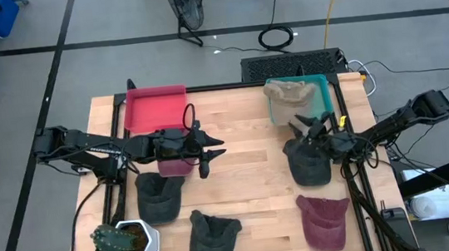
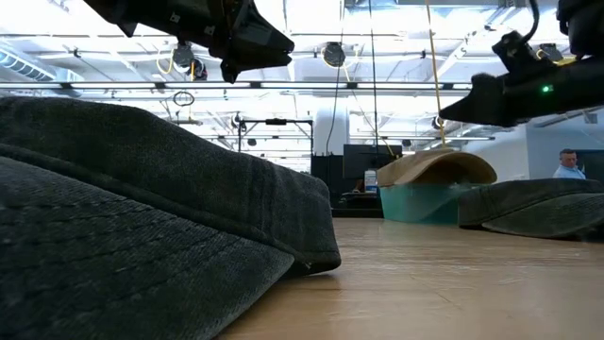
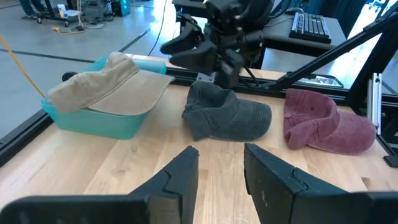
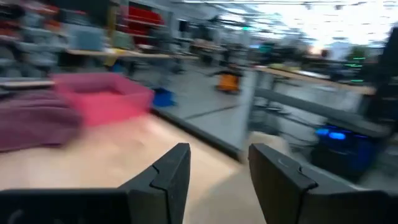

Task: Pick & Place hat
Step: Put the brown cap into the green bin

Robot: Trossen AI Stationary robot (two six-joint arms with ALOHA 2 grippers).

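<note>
Progress looked partial: 1 tan fabric cap (image 1: 290,92) already lay across the teal plastic bin (image 1: 318,88) at the far right of the wooden table (image 1: 246,173), and a dark maroon cap (image 1: 174,166) sat just in front of the red plastic bin (image 1: 154,108), under my left arm. Left on the wood were 4 caps: a dark grey denim cap (image 1: 308,165) just below my right gripper (image 1: 304,127), a maroon cap (image 1: 325,219) at the near right, and 2 more dark grey caps (image 1: 158,196) (image 1: 213,234) at the near left and centre. My right gripper hovered between the teal bin and that grey cap, fingers (image 4: 171,174) parted with nothing between them. My left gripper (image 1: 212,153) hung over mid-table, fingers (image 3: 183,177) apart and empty. A potted cactus (image 1: 124,240) stood at the near left corner. I could read no brand, label or writing anywhere
</note>
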